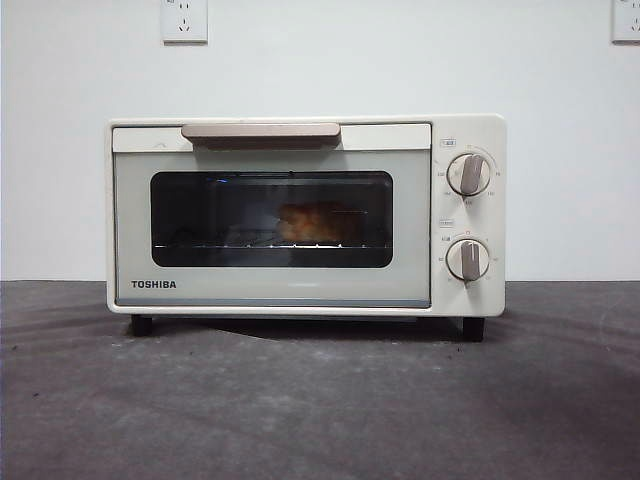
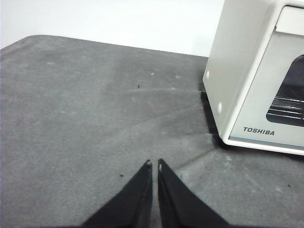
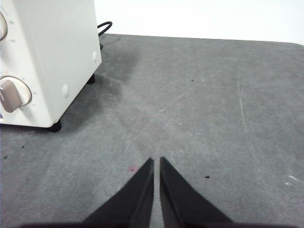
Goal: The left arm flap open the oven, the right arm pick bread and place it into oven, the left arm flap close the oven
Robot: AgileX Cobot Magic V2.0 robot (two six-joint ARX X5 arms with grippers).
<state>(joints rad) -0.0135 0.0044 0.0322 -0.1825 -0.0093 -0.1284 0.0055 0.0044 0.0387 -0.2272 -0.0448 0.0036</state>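
Oven (image 1: 306, 215): stands on the table (image 1: 320, 410), toward its rear edge, about midway between the left and right edges, door shut and facing the front edge.
Handle (image 1: 261, 131): along the top of the door.
Knobs: upper knob (image 1: 469, 174) above lower knob (image 1: 468, 259), on the panel right of the door.
Bread (image 1: 318, 222): inside the oven, on the rack, right of centre behind the window.
Wall sockets: one (image 1: 184, 20) above the oven's left part, one (image 1: 626, 20) at the far right.
Left gripper (image 2: 153, 165): over bare table off the oven's left side, apart from it.
Right gripper (image 3: 156, 161): over bare table off the oven's right side, apart from it.
Cable (image 3: 104, 27): behind the oven.
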